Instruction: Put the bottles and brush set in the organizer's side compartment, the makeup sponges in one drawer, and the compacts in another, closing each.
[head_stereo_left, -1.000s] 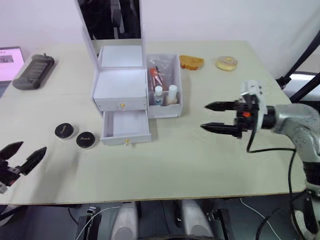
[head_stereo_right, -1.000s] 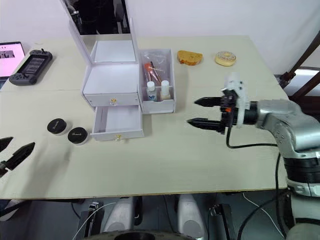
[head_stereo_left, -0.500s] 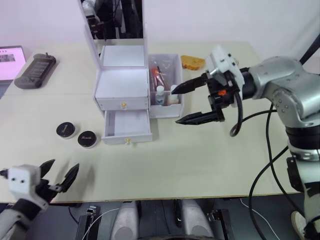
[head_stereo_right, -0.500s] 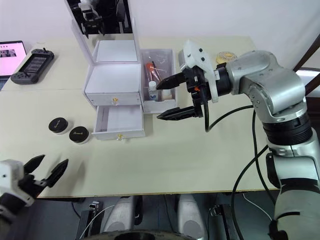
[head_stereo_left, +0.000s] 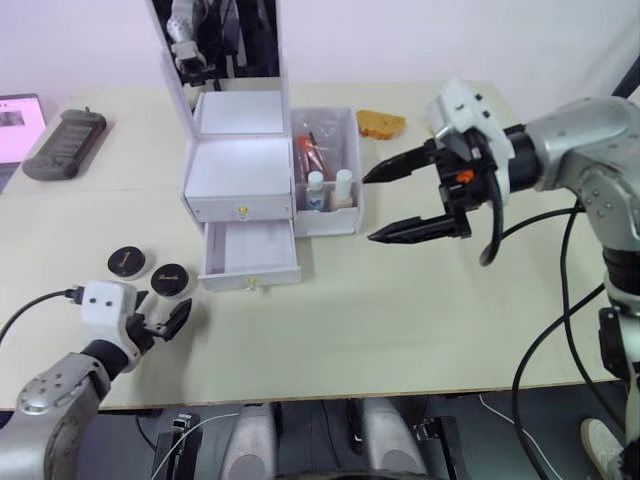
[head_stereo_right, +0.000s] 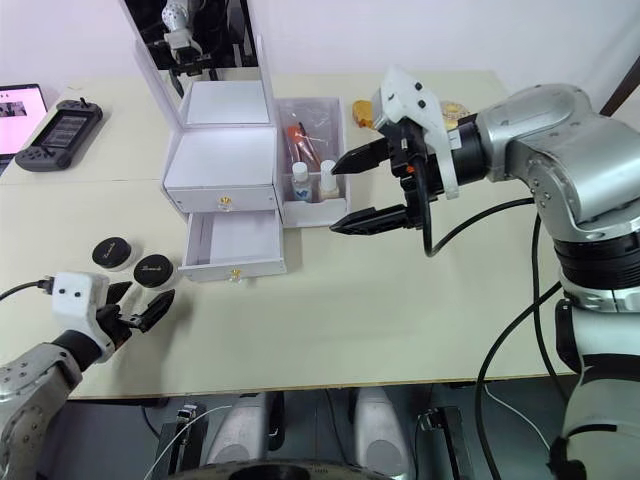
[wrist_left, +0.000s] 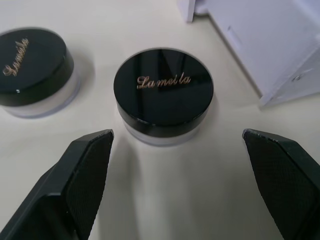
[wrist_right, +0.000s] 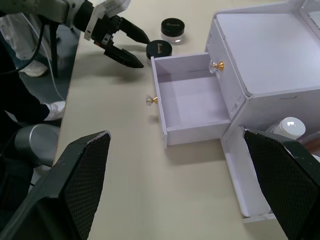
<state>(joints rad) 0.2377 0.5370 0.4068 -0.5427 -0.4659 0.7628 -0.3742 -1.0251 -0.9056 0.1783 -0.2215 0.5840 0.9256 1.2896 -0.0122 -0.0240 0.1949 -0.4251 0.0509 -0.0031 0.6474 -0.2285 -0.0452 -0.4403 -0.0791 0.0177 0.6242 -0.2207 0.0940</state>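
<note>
The table (head_stereo_left: 420, 330) has bare room along its near edge. The organizer (head_stereo_left: 243, 180) has its lower drawer (head_stereo_left: 250, 256) pulled out and empty; bottles (head_stereo_left: 329, 189) stand in its side compartment (head_stereo_left: 335, 215). The right gripper (head_stereo_left: 392, 203) hovers beside it, fingers apart. The left gripper (head_stereo_left: 160, 318), fingers apart, faces two compacts (wrist_left: 163, 93).

white organizer (head_stereo_left: 243, 165), gold knobs (head_stereo_left: 242, 211), black-lidded compacts (wrist_left: 163, 93)

brush set (head_stereo_left: 312, 152): mostly hidden in side compartment (head_stereo_left: 346, 220) | pink device (head_stereo_left: 12, 125): cut off
</note>
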